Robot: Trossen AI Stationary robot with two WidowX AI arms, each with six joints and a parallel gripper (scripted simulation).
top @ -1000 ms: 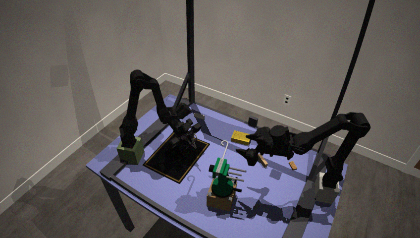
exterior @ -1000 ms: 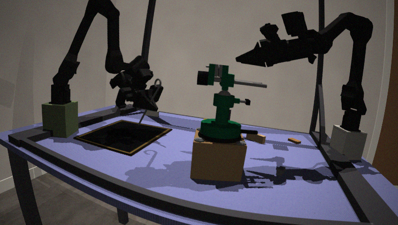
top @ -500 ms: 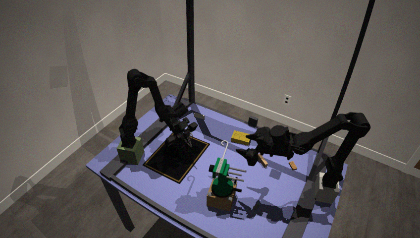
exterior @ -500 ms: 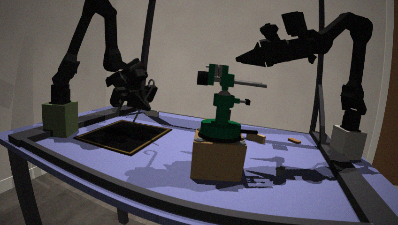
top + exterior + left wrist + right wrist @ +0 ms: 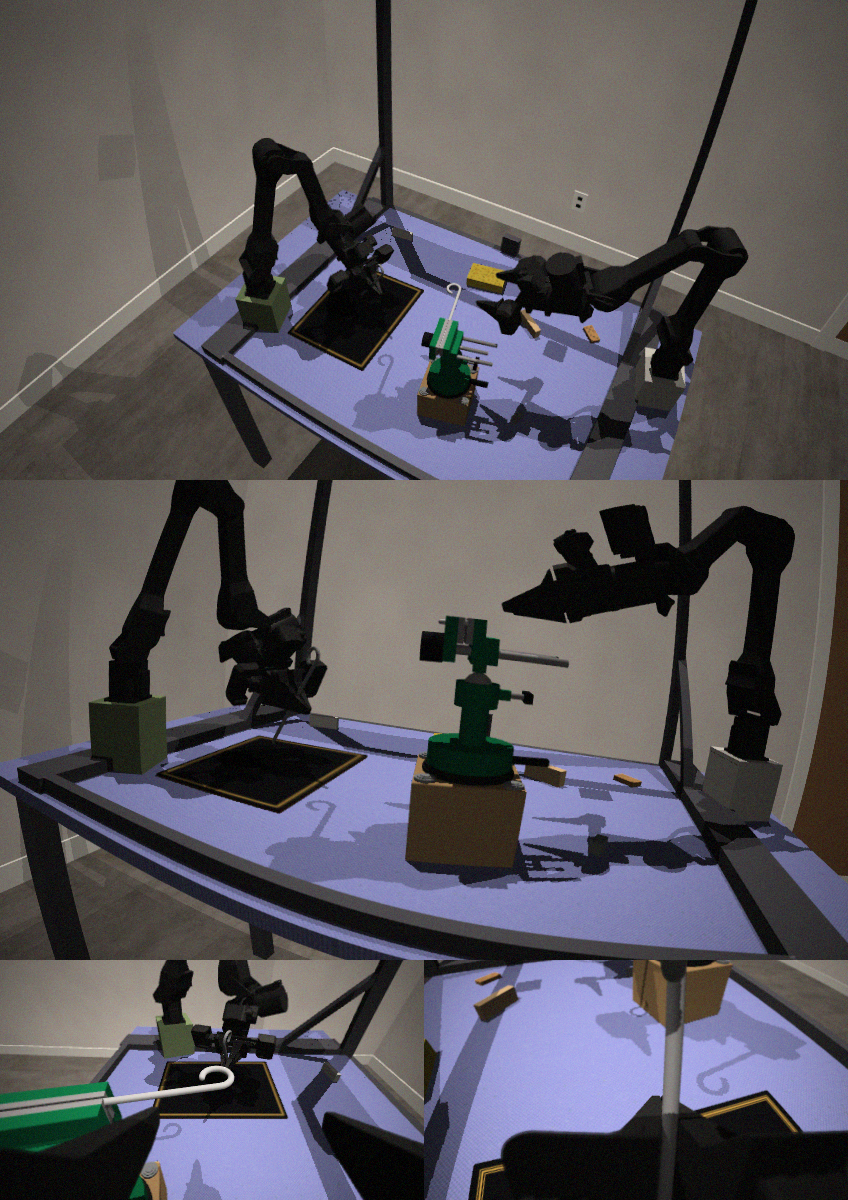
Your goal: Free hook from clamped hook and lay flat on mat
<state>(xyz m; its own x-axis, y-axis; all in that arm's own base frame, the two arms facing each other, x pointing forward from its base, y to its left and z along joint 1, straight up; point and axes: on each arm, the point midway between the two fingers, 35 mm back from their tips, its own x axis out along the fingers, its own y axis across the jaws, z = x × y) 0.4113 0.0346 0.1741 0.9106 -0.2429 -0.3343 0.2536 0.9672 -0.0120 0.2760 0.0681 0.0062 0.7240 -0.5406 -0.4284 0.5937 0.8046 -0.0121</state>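
Nearest the exterior view, one wooden block [image 5: 443, 409] [image 5: 467, 824] [image 5: 709, 997] carries one green vise [image 5: 449, 374] [image 5: 476, 717] [image 5: 55, 1120] on the desk [image 5: 333, 374] [image 5: 208, 813] [image 5: 250, 1160] [image 5: 564, 1085]. The top and left wrist views show the clamped hook [image 5: 455, 306] [image 5: 175, 1092] jutting from the vise; the exterior view mostly hides it.

Beside it, the left claw [image 5: 487, 289] [image 5: 505, 606] [image 5: 239, 1117] stands wide open, gripping nothing. Over the mat [image 5: 351, 344] [image 5: 255, 777] [image 5: 250, 1100] [image 5: 754, 1115], the right claw [image 5: 376, 291] [image 5: 304, 706] [image 5: 223, 1073] [image 5: 659, 1104] is closed on the second of two hooks, the loose hook [image 5: 307, 678] [image 5: 225, 1037] [image 5: 673, 1060], tilted and well apart from the vise. Whether its lower end touches the mat cannot be told.

Farther back lie two wood pieces, the larger one [image 5: 530, 324] [image 5: 550, 775] [image 5: 496, 1002] and the smaller one [image 5: 590, 333] [image 5: 627, 780] [image 5: 488, 978]. The top view shows one yellow sponge [image 5: 484, 276] and, beyond, a wall outlet [image 5: 579, 201] unseen in the exterior view.
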